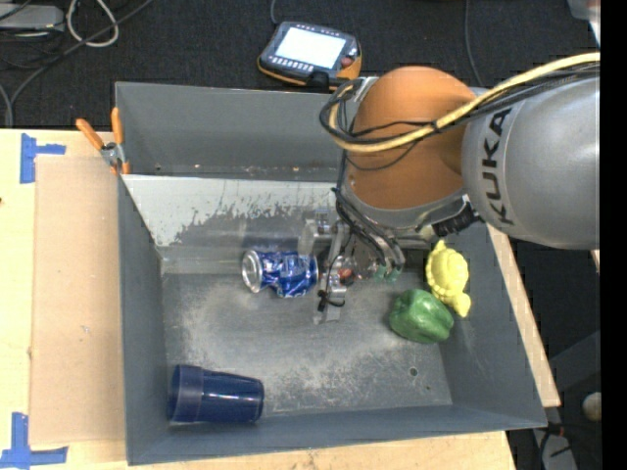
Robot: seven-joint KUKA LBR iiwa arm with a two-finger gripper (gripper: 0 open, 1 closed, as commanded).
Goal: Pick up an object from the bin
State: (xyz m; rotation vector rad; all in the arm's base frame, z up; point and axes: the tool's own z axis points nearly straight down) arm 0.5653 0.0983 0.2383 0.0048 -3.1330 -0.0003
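Gripper (329,300) was down low in the bin (196,169), approx. mid-floor, a bit toward the back wall. It sat just beside the right end of a crushed blue-and-silver can (280,272). The can lay on its side on the floor w/ a silver end facing left. Can & gripper looked touching or nearly so; couldn't tell which. Nothing was seen clamped in the gripper. How far open it stood: couldn't tell, since wrist hardware & shadow hid that part.

Arm (534,155) came in from the right, grey w/ KUKA lettering. Its orange cover (407,140) hung over the back-right part of the bin, w/ a yellow cable (519,78) running across it.

Other items:
- Green bell pepper (421,315) sat on the floor to the right of the gripper, near but apart from it.
- Yellow lumpy toy (449,274), kind unclear (maybe corn or squash), sat just behind the pepper and touching it, close to the right wall.
- Dark blue plastic cup (216,394) lay on its side in the front-left corner, well apart from the can, gripper & the other two items.

Bin floor was scuffed, w/ pale speckled wear around the can and toward the front. Outside the bin, beyond the back wall, a teach pendant (309,52) w/ a lit screen lay on the dark floor.
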